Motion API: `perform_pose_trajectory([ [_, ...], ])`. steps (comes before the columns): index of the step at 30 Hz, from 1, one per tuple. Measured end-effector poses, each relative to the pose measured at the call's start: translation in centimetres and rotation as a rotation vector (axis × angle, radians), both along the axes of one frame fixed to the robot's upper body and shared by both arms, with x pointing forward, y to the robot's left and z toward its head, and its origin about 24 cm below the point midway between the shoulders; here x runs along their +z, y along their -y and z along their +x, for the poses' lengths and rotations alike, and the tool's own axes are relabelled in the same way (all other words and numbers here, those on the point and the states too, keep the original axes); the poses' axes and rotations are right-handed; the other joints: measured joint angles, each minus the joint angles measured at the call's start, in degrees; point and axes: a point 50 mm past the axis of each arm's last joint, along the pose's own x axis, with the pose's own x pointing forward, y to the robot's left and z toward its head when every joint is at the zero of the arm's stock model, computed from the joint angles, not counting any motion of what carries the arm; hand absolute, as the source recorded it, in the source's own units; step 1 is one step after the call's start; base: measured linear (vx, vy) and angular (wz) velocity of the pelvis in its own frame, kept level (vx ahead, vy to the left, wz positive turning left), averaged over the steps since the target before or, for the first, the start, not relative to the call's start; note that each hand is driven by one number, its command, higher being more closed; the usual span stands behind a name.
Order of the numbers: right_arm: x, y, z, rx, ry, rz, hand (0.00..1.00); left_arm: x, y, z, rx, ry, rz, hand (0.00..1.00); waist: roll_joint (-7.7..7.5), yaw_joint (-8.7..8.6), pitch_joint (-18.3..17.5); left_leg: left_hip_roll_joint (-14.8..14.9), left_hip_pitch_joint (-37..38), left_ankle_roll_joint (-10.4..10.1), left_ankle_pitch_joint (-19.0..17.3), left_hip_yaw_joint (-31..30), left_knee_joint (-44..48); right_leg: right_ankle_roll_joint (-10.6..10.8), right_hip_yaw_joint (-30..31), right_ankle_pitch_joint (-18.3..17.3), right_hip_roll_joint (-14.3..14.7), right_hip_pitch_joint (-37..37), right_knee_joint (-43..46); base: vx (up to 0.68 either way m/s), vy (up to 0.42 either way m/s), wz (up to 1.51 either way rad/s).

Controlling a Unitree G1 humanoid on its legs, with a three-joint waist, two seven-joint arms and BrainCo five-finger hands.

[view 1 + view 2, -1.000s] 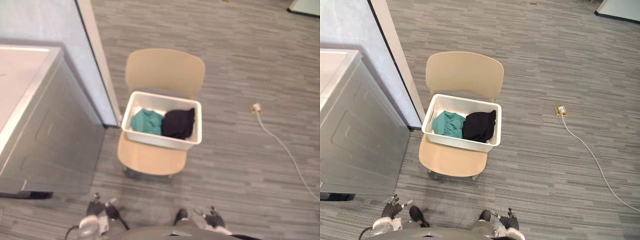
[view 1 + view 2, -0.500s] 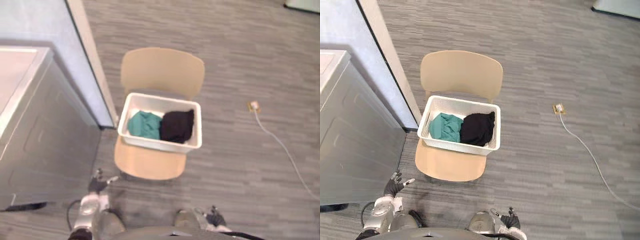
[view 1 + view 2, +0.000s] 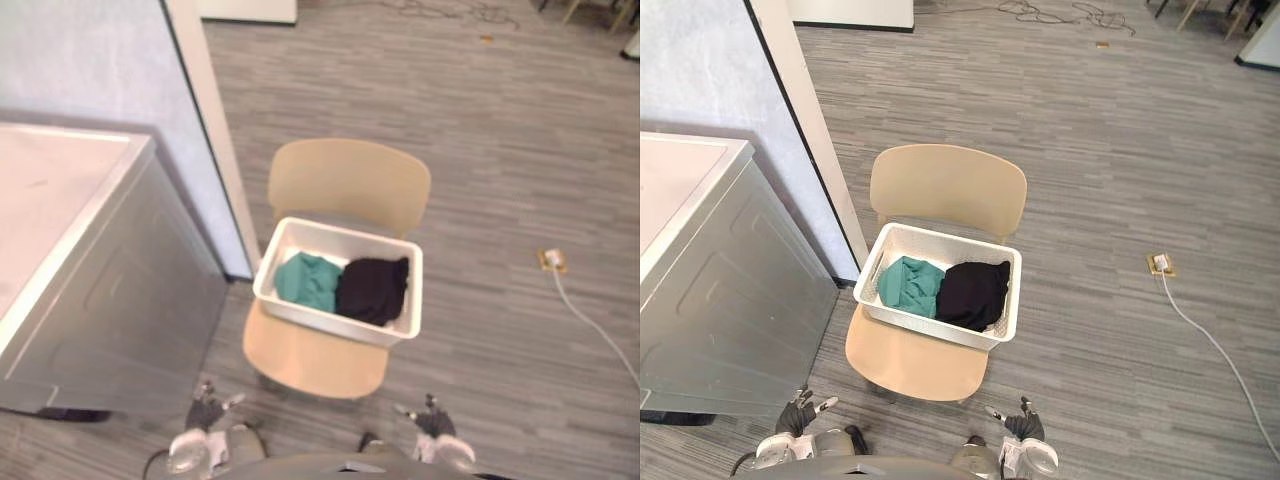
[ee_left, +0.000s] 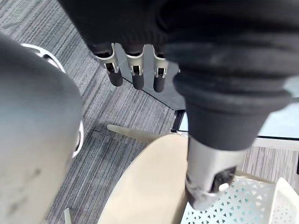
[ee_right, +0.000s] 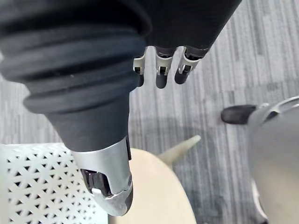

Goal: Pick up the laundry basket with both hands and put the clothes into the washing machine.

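This looks like an office or test room set up as a laundry corner. A silver-grey metal washing machine stands against a pale blue partition wall on grey striped plank flooring. Beside it, a beige plastic chair carries a white perforated plastic laundry basket of green and black clothes. A brass floor socket feeds a white cable, and loose dark cords lie farther off.

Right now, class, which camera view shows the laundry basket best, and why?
The right eye view: it looks down into the whole basket on the chair, green and black clothes inside. The left eye view shows much the same. Each wrist view catches a corner of its lattice wall.
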Motion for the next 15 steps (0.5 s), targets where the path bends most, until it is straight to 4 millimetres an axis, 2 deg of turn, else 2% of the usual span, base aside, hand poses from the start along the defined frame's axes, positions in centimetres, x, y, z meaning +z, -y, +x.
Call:
perform_pose_trajectory([
  [2,0.0,-0.3,0.1,-0.008,0.001,0.016,0.0,0.2,-0.2,0.7,-0.016,0.014,0.011,0.0,-0.48,-0.04,-0.06,-1.62,-0.75,0.86,1.75,1.57,-3.08,-0.74,0.92,1.65,-0.97,-2.9,-0.55,-0.02,0.097,-0.18],
  [5,-0.1,-1.2,0.6,0.007,0.008,0.036,0.0,0.3,-1.0,0.9,-0.04,0.013,0.038,0.0,-1.59,0.31,-0.2,-1.09,-2.31,0.95,1.83,3.89,-2.82,-0.99,3.18,2.98,-0.65,-5.76,-0.99,-0.06,0.02,-0.42],
  [8,-0.1,-1.6,1.0,0.045,0.009,0.034,0.0,0.4,-1.0,1.2,-0.071,0.013,0.055,0.0,-1.87,0.15,-0.11,-0.55,-1.3,0.96,1.8,5.32,-2.62,-1.91,4.25,4.19,-0.12,-5.77,-1.36,-0.06,-0.003,-0.33],
  [12,0.0,-2.1,1.4,0.1,0.013,0.029,0.0,1.2,-1.1,2.8,-0.091,0.071,0.073,0.0,-2.43,0.3,0.18,0.66,-2.76,1.49,-0.52,4.1,-0.46,-2.0,5.66,3.68,0.27,-9.0,4.98,-0.13,0.008,-0.08],
  [14,0.0,-2.4,1.5,0.116,0.024,0.047,0.0,1.6,-1.5,3.3,-0.114,0.087,0.099,0.0,-3.88,-0.68,0.13,-0.27,-3.85,2.48,-0.63,0.24,2.25,-0.98,13.86,-7.04,1.24,-9.91,16.66,-0.12,-0.053,0.71],
  [15,-0.1,-2.4,1.0,0.116,0.009,0.051,0.0,1.6,-1.6,3.3,-0.114,0.088,0.103,0.0,-4.47,-0.62,0.01,-0.59,-4.24,2.36,-0.89,-0.95,3.4,-0.89,15.52,-8.75,1.37,-9.18,17.16,-0.08,-0.131,1.18],
])
